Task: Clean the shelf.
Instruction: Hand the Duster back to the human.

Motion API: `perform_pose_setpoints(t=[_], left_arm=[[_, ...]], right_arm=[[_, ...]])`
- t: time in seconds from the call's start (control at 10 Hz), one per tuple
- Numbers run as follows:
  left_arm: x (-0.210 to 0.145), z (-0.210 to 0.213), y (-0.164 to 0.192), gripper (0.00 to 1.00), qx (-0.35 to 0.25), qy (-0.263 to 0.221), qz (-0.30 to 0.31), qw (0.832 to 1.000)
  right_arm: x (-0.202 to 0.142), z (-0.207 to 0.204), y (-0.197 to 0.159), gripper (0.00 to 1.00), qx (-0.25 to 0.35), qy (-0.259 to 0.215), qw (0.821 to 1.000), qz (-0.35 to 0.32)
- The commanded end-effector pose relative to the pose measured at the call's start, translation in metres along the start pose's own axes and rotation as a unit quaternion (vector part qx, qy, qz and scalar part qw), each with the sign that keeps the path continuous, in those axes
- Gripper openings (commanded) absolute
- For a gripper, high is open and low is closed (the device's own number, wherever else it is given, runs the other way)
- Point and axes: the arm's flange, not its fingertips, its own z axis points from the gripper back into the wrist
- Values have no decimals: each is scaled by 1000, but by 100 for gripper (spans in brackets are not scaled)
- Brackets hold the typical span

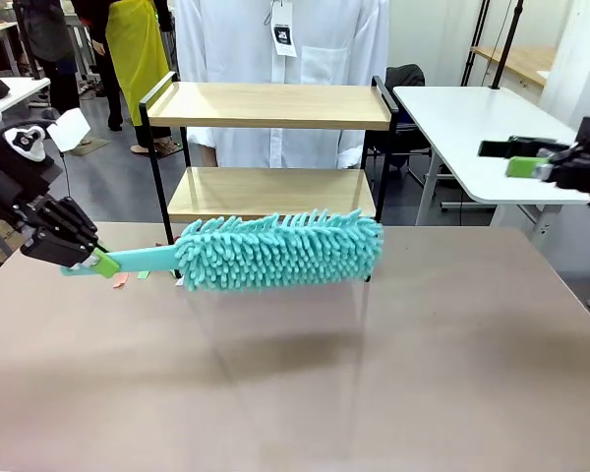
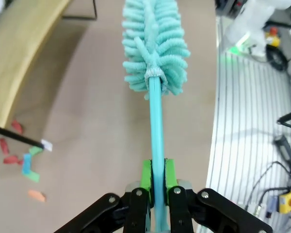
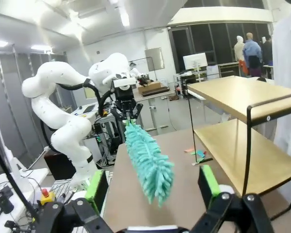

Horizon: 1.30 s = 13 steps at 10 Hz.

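The shelf [image 1: 265,147] stands at the far edge of the table [image 1: 374,374], in front of a person in a white coat [image 1: 275,39]; its two wooden boards sit one above the other in a thin black frame. Both boards look bare from the front, though a few small coloured scraps [image 2: 26,165] lie on the table by the shelf's left foot.

Just in front of the shelf, level with its lower board, hangs a teal duster [image 1: 280,251] — fluffy head to the right, flat handle to the left, roughly parallel to the boards and clear of the table. The left gripper [image 1: 98,262] is clamped on the end of that handle, its green pads [image 2: 146,175] pressed against both flat sides. The right gripper [image 1: 531,167] is moving, well off to the shelf's right, jaws wide apart and holding nothing.

The step in hand appears to be carrying the duster to a board for a sweep. To do it well, the head should probably be raised or pushed forward until the fibres rest lightly on the wood, then drawn along the board's length with the handle kept level — pressing hard could shove the light shelf backward. The frame's uprights and raised end handles are the likely snags, so the head should enter between them.
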Motion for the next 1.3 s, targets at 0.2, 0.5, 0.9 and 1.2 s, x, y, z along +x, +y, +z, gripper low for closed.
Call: perform_pose_setpoints(t=[0.2,0.5,0.9,1.2], left_arm=[[-14,-1,-2,13,-6,-43,-54,998],[0,-4,8,13,2,-30,-16,999],[0,-4,8,13,2,-30,-16,999],[0,-4,8,13,2,-30,-16,999]], right_arm=[[-10,-5,-3,100,-17,-3,1000,-1],[-13,-3,-8,100,-21,-3,1000,-9],[-41,-43,-32,100,-12,32,999,-1],[-78,-77,-43,100,-3,36,999,4]])
